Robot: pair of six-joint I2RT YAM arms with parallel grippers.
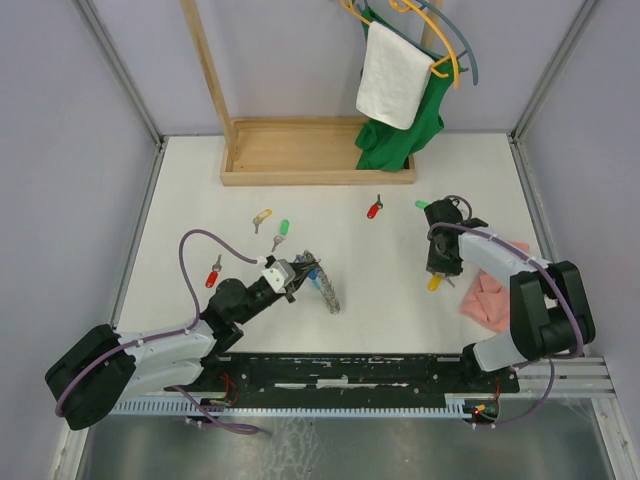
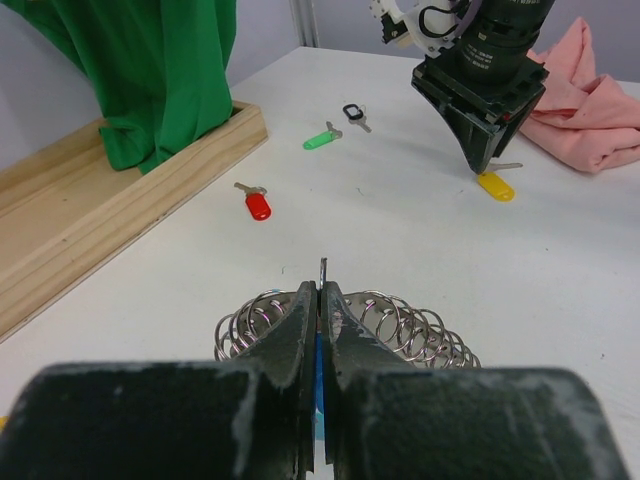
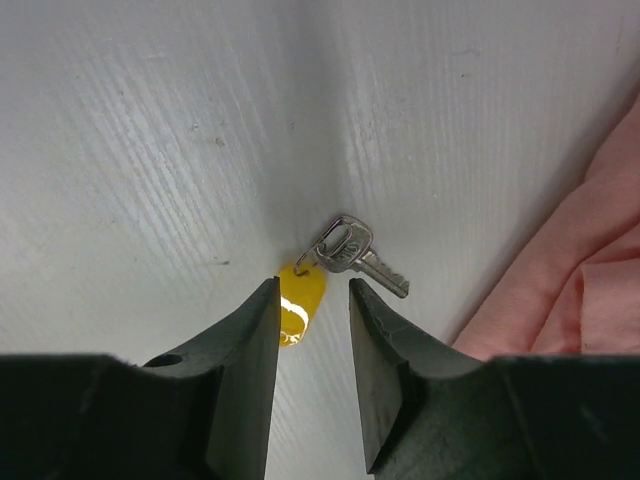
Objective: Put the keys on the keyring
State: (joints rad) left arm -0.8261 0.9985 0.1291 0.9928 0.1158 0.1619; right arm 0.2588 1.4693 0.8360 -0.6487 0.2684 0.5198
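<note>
The keyring's grey coil [image 1: 328, 288] is held up above the table at centre left. My left gripper [image 1: 293, 277] is shut on a blue part of it with a thin metal edge sticking out [image 2: 322, 272]. The coil [image 2: 400, 325] fans out behind the fingers. My right gripper [image 1: 437, 262] points down, open, over a yellow-tagged key [image 1: 435, 283]. In the right wrist view the yellow tag [image 3: 300, 300] lies between the open fingertips [image 3: 312, 290], and its silver key [image 3: 355, 250] lies just beyond them. Loose keys lie around: red [image 1: 374, 209], green [image 1: 284, 228], yellow [image 1: 262, 216], red [image 1: 212, 277].
A pink cloth [image 1: 487, 295] lies just right of the right gripper, also in the right wrist view [image 3: 570, 290]. A wooden rack base [image 1: 300, 150] with a green garment [image 1: 400, 130] and a white towel stands at the back. Green [image 2: 320, 138] and black [image 2: 354, 113] tagged keys lie beyond.
</note>
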